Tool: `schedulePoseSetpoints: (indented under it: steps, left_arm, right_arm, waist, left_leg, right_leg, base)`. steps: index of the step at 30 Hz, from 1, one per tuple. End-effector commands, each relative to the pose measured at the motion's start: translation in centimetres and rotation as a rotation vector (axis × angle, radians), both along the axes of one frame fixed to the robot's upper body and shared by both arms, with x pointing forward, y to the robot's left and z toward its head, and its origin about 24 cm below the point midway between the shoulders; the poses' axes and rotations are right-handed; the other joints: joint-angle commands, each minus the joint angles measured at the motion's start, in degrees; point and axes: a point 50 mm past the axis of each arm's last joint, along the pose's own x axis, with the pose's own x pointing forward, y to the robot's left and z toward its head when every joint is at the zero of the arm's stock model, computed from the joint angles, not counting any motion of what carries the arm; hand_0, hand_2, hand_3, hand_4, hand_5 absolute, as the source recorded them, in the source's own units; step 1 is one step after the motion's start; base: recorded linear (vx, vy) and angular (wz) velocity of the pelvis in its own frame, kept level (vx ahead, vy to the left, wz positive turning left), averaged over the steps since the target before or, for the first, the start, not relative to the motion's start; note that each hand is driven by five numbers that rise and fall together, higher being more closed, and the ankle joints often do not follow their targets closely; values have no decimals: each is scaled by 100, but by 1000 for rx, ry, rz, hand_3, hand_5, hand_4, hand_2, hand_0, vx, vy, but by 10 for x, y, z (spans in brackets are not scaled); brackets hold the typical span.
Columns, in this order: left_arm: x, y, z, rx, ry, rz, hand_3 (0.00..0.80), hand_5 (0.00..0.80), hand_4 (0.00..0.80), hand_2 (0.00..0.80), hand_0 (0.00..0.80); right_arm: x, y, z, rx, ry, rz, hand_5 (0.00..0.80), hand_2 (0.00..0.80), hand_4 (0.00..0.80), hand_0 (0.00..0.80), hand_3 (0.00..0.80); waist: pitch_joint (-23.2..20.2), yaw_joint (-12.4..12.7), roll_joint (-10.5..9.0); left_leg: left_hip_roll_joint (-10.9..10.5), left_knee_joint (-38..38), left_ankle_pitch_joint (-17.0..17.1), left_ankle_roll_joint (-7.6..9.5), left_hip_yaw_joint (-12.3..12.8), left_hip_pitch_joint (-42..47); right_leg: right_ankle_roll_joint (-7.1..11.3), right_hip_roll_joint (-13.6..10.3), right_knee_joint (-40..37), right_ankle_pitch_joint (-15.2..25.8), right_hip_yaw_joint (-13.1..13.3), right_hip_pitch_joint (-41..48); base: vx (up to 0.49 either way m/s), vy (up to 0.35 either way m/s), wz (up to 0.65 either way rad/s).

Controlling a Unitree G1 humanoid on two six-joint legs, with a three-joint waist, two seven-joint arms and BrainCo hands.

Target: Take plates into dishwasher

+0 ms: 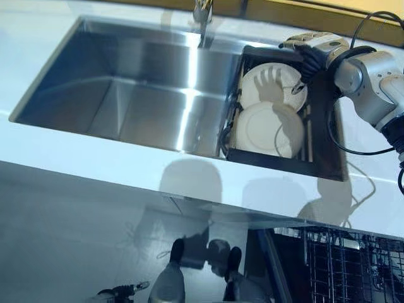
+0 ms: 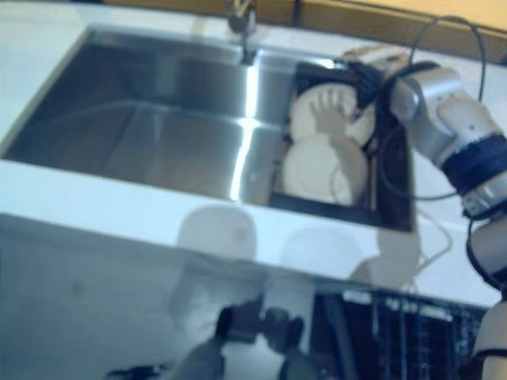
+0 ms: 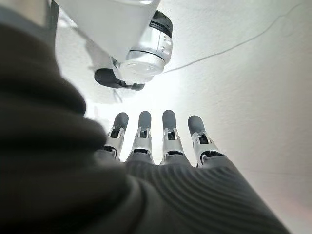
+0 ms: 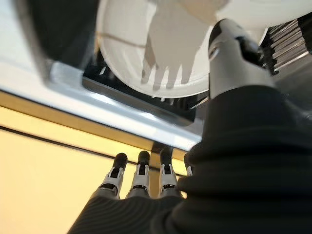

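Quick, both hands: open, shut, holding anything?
Left hand: open, fingers straight, holding nothing.
Right hand: open, fingers straight, above the upper plate in the rack, not gripping it.

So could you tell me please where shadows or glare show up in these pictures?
Left eye view: the right hand casts a finger-shaped shadow on the far round white plate, and a bright streak runs down the stainless steel sink. Right wrist view: the same shadow crosses that plate.
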Motion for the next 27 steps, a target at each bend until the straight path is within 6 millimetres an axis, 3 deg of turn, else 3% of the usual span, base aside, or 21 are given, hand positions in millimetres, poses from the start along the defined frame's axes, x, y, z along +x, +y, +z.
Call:
schedulePoseSetpoints:
  steps: [1, 14, 27]
  left_arm:
    - [21, 5, 8, 29, -23, -3, 0, 0, 0, 0, 0]
    - [34, 8, 13, 38, -52, -3, 0, 0, 0, 0, 0]
    - [32, 8, 12, 38, -48, -24, 0, 0, 0, 0, 0]
  right_arm:
    - [-13, 10, 54, -43, -129, -12, 0, 0, 0, 0, 0]
    - [-4, 14, 28, -83, 58, -48, 0, 0, 0, 0, 0]
    - [8, 5, -8, 71, 362, -146, 0, 0, 0, 0, 0]
  waist:
    - [244, 12, -150]
    - [483, -3, -173]
    - [421, 19, -180]
  left_leg:
    - [-74, -32, -124, 81, 281, 48]
    - [-50, -32, -110, 104, 371, 44]
    - [-28, -32, -121, 66, 455, 219]
  right_leg:
    - [478, -325, -5, -78, 41, 226]
    - [496, -338, 32, -34, -15, 167]
    - [491, -374, 10, -29, -44, 346]
  base:
    - [0, 0, 0]
    - [0, 0, 0]
    - [15, 1, 0]
